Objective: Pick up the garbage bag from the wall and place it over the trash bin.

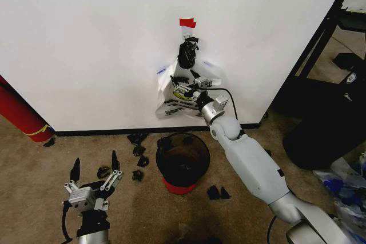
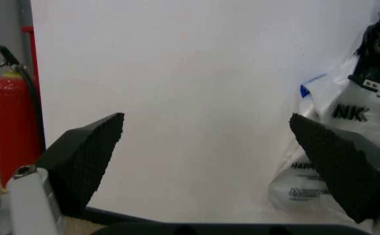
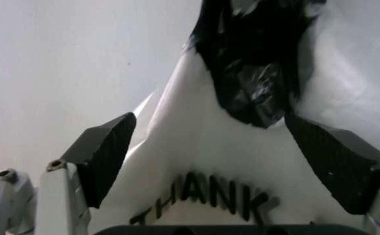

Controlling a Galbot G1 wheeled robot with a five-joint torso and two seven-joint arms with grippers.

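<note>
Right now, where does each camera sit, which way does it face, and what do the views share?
Head view: high on the robot, looking down at the wall, trash bin and both arms; left pincer low, open.
Left wrist view: faces the wall between its open fingers; red extinguisher at one side.
Right wrist view: right pincer open, close up to the garbage bag.
Shared: all three show the garbage bag on the wall.

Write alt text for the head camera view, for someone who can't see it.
The right gripper, fingers open, reaches up to the garbage bag hanging on the white wall below a red tape patch. The dark trash bin stands on the carpet below; the left gripper waits open, low at left.
</note>
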